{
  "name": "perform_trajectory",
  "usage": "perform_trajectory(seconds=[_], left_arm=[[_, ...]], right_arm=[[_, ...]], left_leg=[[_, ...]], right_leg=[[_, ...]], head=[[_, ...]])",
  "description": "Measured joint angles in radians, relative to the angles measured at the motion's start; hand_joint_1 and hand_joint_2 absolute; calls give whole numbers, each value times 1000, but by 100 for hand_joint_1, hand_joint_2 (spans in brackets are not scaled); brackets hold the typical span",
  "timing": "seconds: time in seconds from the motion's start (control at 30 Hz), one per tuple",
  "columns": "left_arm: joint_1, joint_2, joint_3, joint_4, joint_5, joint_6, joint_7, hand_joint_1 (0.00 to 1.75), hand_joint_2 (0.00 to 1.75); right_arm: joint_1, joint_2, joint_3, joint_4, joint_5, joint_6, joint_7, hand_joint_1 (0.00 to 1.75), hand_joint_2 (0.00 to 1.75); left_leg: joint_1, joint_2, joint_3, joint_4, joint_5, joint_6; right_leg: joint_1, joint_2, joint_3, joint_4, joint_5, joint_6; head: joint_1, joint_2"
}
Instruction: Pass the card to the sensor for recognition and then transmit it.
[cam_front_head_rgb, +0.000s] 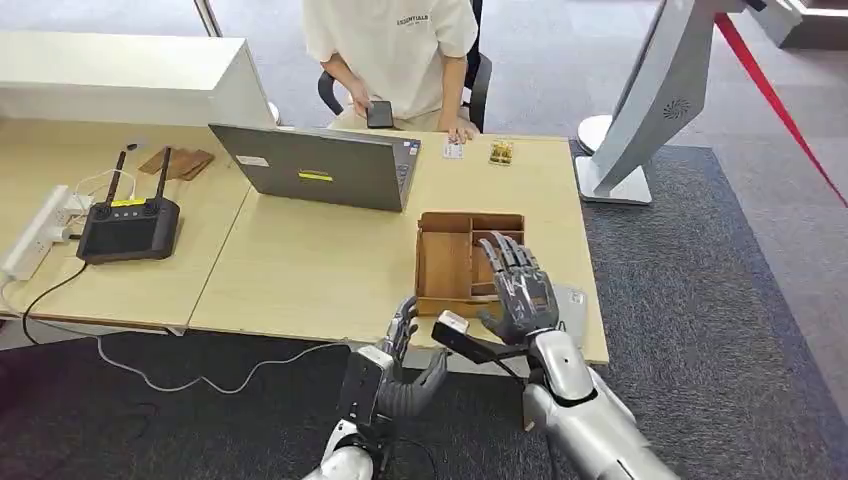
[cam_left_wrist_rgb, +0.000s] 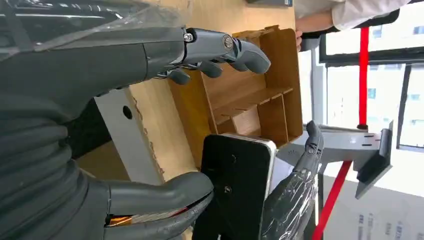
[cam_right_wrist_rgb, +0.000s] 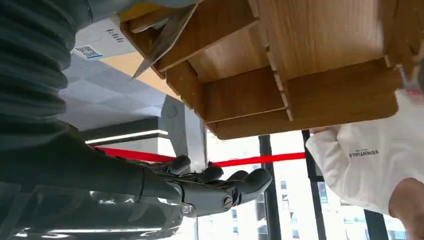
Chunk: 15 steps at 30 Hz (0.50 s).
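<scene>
both hands hold nothing — the right hand spread flat above the wooden tray, the left hand spread at the table's near edge. a white card lies well apart on the far edge — beside a person's hand.

An office or lobby: grey carpet, a pale wooden surface carrying a laptop, a power strip and a handheld controller, a person seated opposite, and tall windows behind a red barrier tape.
</scene>
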<state>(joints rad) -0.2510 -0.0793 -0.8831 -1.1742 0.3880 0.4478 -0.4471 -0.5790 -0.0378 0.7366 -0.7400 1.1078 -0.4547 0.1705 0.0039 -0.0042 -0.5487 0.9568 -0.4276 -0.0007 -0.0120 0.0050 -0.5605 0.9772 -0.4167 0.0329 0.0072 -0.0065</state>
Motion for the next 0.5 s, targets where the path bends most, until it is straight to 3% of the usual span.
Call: perform_trajectory(seconds=[0.5], left_arm=[[0, 0, 0, 2, -1, -2, 0, 0, 175]], right_arm=[[-18, -23, 1, 93, -6, -21, 7, 0, 175]], left_leg=[[0, 0, 0, 0, 0, 0]], right_leg=[[0, 0, 0, 0, 0, 0]], head=[[0, 0]])
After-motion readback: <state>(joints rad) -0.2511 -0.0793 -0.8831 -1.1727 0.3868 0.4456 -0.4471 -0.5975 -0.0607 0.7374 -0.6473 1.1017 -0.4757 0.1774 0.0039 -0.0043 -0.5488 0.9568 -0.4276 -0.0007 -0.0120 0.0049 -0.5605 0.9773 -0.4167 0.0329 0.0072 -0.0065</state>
